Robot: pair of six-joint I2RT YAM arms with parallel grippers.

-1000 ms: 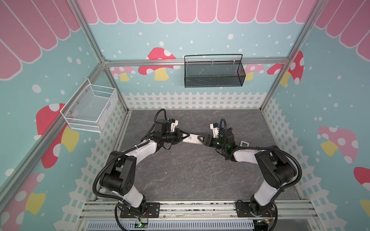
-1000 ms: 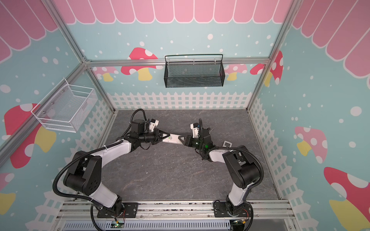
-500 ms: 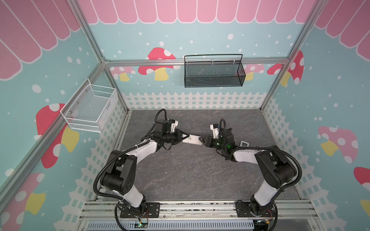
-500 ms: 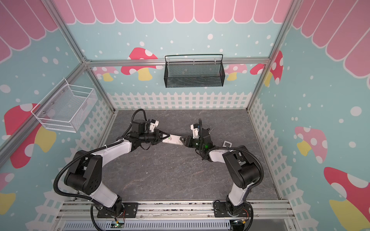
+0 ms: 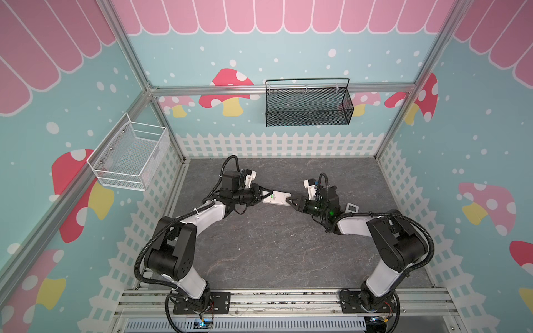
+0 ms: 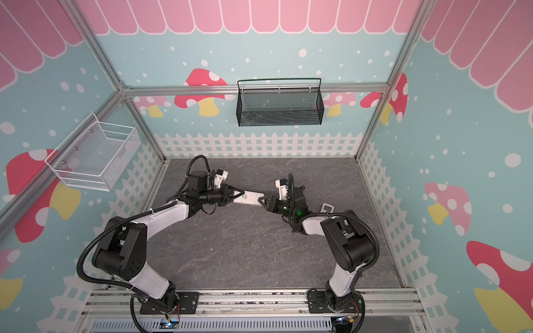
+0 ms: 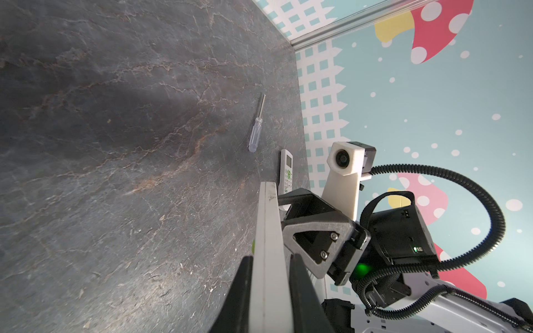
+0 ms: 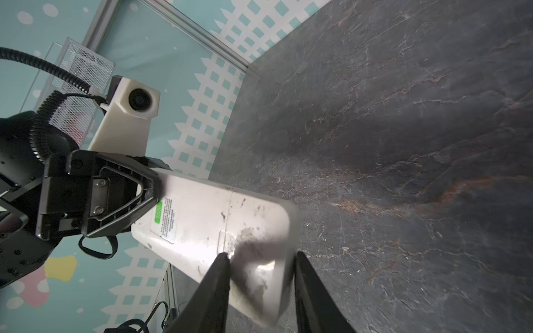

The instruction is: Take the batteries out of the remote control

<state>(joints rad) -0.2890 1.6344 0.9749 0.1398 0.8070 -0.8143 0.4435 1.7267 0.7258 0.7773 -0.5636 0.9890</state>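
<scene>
Two pincers share one remote (image 5: 278, 198), held off the table (image 5: 259, 245): left gripper (image 5: 268, 193) clamps one end; right gripper (image 8: 261, 255) straddles the other, grip you cannot tell. You see no batteries, likely behind the cover (image 8: 259, 219). Light, stiff, smooth scuffed plastic: pinch its flat faces, sparing the cover.

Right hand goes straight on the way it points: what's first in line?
The white remote: its end sits between the right hand's fingers. Behind it, the left hand grips the other end.
</scene>
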